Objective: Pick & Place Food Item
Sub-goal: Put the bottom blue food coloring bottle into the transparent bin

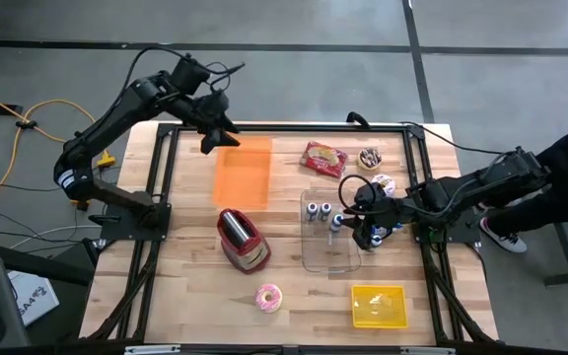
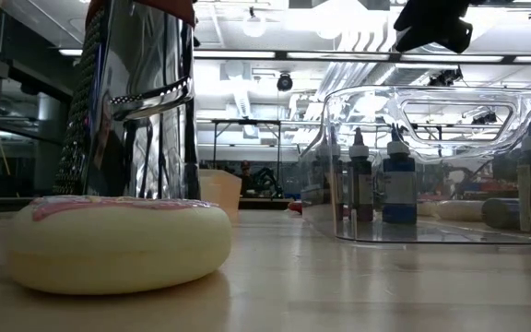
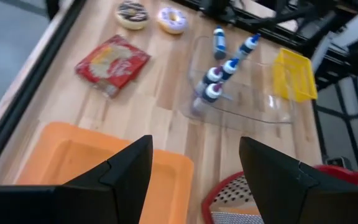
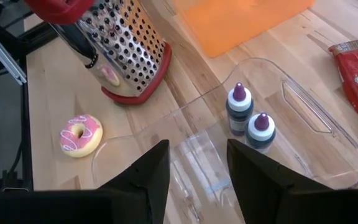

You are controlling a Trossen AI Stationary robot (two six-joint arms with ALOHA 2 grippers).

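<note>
Doughnut [image 1: 268, 297] lies well apart from right fingers [image 1: 365, 233] (over bin [image 1: 328, 258]).

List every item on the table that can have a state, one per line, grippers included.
left gripper: open, empty, over the orange tray's far end
right gripper: open, empty, above the clear bin
orange tray: empty
clear bin: holds small bottles, upright
yellow basket: upright, looks empty
grater: standing upright
red snack packet: lying flat, sealed
pink donut: flat on the table
</note>
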